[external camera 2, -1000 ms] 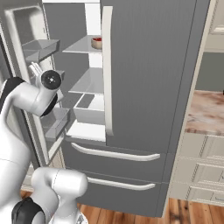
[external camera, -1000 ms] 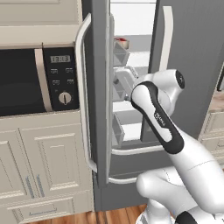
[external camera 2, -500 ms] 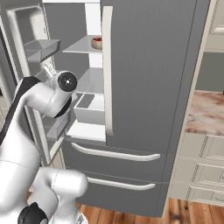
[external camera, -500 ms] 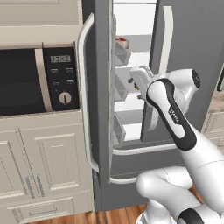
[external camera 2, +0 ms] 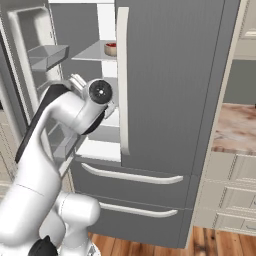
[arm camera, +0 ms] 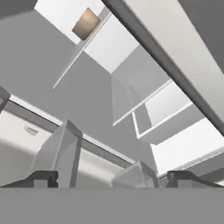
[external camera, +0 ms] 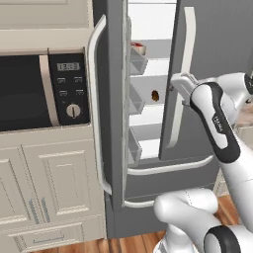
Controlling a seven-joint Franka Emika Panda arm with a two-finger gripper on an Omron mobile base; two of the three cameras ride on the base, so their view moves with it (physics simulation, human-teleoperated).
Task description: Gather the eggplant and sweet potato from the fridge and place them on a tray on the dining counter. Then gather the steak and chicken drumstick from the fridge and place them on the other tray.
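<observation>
The dark grey fridge (external camera: 212, 39) (external camera 2: 170, 75) stands with its left door swung open. The steak (external camera: 138, 48) (external camera 2: 110, 48), red on top, lies on an upper shelf. One shelf lower sits a small brown lump (external camera: 155, 95) (arm camera: 85, 24); I cannot tell whether it is the chicken drumstick or the sweet potato. My gripper (external camera: 180, 81) (arm camera: 113, 179) hangs open and empty at the fridge opening, beside the shut right door's handle, level with that lump. The marbled dining counter (external camera 2: 237, 127) shows at the right. The eggplant and the trays are out of view.
The open left door (external camera: 113, 99) carries several bins facing the opening. A cream cabinet with a built-in microwave (external camera: 29, 94) stands to its left. Two drawer fronts with bar handles (external camera 2: 130, 175) sit below the shelves. Cream cabinets (external camera 2: 230, 195) stand under the counter.
The arm has swung right, taking the hand from the door bins over to the right door's handle, a little higher. The jaws stayed open.
</observation>
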